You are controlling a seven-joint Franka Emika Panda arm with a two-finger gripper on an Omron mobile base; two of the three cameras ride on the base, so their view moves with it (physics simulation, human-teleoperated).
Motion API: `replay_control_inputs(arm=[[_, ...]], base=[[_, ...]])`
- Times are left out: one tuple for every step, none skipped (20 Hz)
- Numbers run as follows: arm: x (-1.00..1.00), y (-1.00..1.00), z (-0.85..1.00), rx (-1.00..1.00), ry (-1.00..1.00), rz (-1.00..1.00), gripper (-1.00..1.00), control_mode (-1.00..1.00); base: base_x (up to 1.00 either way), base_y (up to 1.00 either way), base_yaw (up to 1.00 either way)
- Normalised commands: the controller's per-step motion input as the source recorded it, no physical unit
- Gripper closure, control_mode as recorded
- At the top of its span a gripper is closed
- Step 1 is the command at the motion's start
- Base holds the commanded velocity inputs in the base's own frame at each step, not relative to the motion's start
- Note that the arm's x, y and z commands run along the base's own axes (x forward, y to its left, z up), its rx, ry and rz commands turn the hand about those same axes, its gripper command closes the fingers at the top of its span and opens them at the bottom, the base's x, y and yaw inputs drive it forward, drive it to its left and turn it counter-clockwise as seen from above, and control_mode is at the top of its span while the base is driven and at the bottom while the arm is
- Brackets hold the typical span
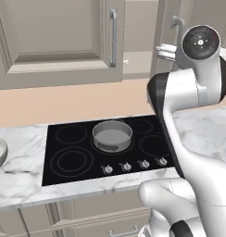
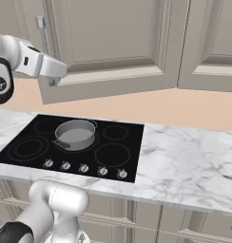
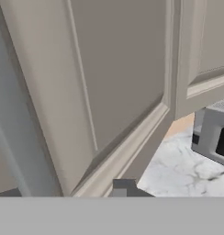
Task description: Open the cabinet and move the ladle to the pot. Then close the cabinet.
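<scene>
Grey-beige cabinet [image 1: 59, 41] door ajar; gripper [image 1: 166, 50] up at its open gap, ladle [image 1: 126, 61] not in view. Jaws' width: cannot tell. Pot [image 1: 112, 134] below.

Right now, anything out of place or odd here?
Only the cabinet door: it's swung out, bottom edge slanting against its neighbour. Pot sits upright and empty on the hob. Nothing spilled or damaged.

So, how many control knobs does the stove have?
5 knobs, in one row along the front edge of the black cooktop, below the pot. The arm hides one in the left base view.
</scene>
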Motion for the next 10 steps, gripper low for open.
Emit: replay_control_inputs(arm=[[-1.0, -0.93, 0.0, 0.06, 0.0, -0.05, 1.0, -1.0], [-1.0, -0.86, 0.0, 0.06, 0.0, -0.03, 1.0, -1.0], [-1.0, -0.69, 0.0, 0.06, 0.0, 0.0, 1.0, -1.0], [-1.0, -0.63, 0.0, 0.07, 0.0, 0.0, 1.0, -1.0], [-1.0, -0.54, 0.0, 0.09, 0.0, 0.0, 1.0, -1.0], [-1.0, -0.42, 0.0, 0.07, 0.0, 0.0, -1.0, -1.0], [-1.0, -0.34, 0.0, 0.07, 0.0, 0.0, -1.0, -1.0], [-1.0, -0.15, 0.0, 0.07, 0.02, 0.0, -1.0, -1.0], [-1.0, 0.0, 0.0, 0.07, 0.02, 0.0, -1.0, -1.0], [-0.99, 0.0, 0.01, 0.11, 0.01, 0.0, -1.0, -1.0]], base=[[0.0, 0.0, 0.0], [0.0, 0.0, 0.0], [0.0, 0.0, 0.0], [0.0, 0.0, 0.0], [0.0, 0.0, 0.0], [0.0, 0.0, 0.0], [0.0, 0.0, 0.0], [0.0, 0.0, 0.0], [0.0, 0.0, 0.0], [0.0, 0.0, 0.0]])
